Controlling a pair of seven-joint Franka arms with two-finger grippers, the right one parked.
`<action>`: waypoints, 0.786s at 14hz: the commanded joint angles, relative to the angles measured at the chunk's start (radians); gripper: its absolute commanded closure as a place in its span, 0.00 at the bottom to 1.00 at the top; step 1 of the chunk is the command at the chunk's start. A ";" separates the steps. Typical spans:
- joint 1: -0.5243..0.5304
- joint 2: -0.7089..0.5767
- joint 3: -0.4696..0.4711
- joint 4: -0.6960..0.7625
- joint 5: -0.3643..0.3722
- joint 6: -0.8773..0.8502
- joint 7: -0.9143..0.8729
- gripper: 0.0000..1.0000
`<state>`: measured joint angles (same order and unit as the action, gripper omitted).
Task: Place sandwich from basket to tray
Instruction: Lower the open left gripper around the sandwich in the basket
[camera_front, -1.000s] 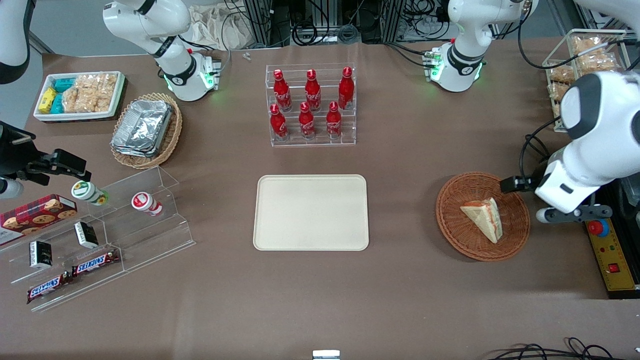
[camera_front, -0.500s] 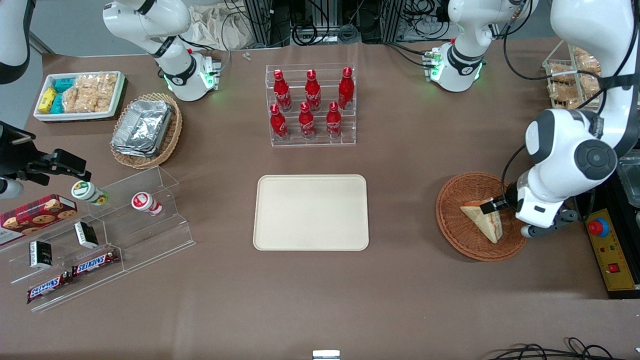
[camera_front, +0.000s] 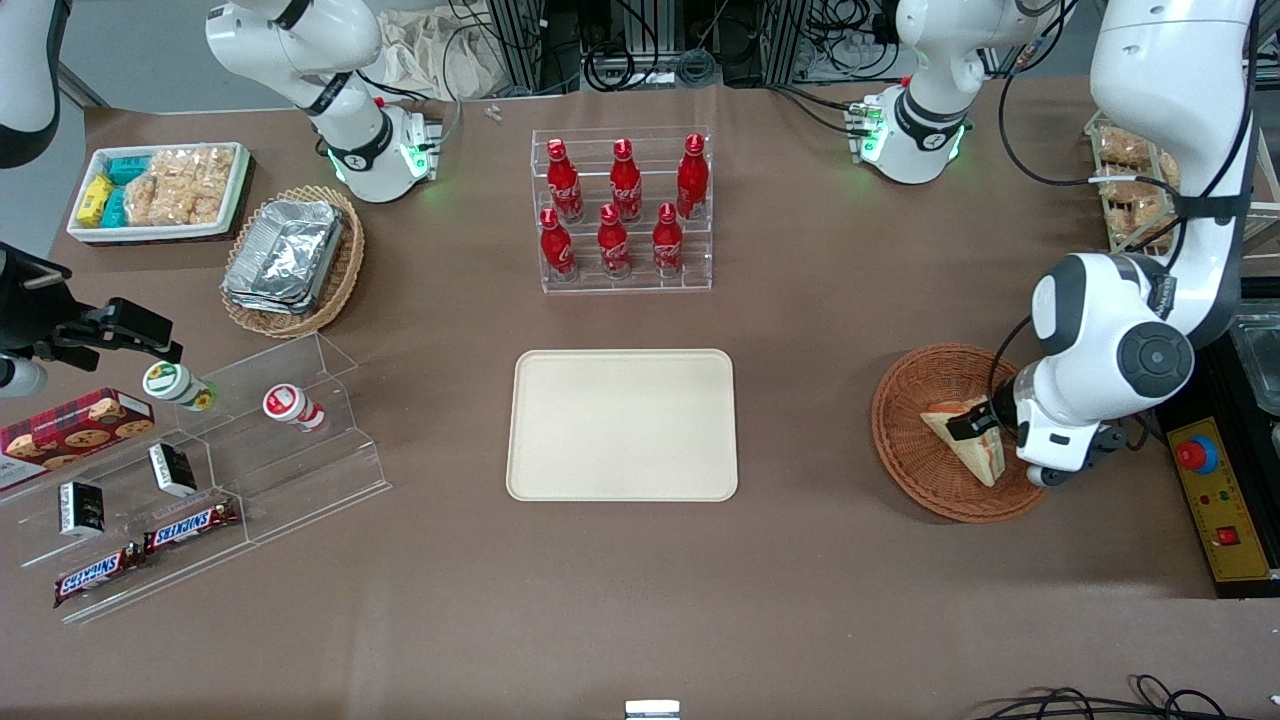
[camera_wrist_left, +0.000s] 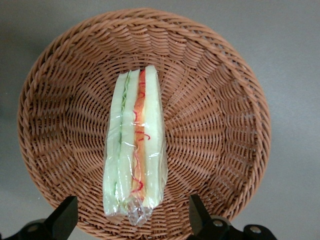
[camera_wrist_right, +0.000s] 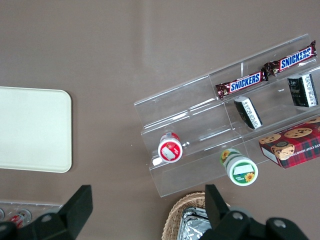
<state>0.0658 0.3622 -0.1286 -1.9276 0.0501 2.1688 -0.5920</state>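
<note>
The sandwich (camera_front: 962, 442) (camera_wrist_left: 135, 145), a plastic-wrapped wedge of pale bread with red-orange and green filling, lies in the round reddish-brown wicker basket (camera_front: 920, 470) (camera_wrist_left: 215, 100) toward the working arm's end of the table. My left gripper (camera_front: 985, 428) (camera_wrist_left: 132, 220) hangs open just above the basket, over the sandwich's wider end, one finger on each side of it and apart from it. The arm covers part of the sandwich and the basket's rim in the front view. The cream-beige tray (camera_front: 622, 425) lies at the table's middle, with nothing on it.
A clear rack of red bottles (camera_front: 622, 210) stands farther from the front camera than the tray. An acrylic stand (camera_front: 200, 470) with snacks, a tan basket of foil trays (camera_front: 292, 258) and a white snack bin (camera_front: 158, 190) sit toward the parked arm's end. A wire snack rack (camera_front: 1130, 180) stands near the working arm.
The left arm has come straight down over the basket, bringing the gripper closer to the sandwich. The sandwich has not moved.
</note>
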 joint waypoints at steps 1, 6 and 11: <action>0.008 0.003 0.020 -0.021 0.024 0.016 -0.031 0.00; 0.008 0.021 0.023 -0.094 0.025 0.126 -0.081 0.00; 0.006 0.069 0.023 -0.093 0.024 0.184 -0.184 0.00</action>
<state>0.0679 0.4233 -0.0995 -2.0109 0.0510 2.3184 -0.7107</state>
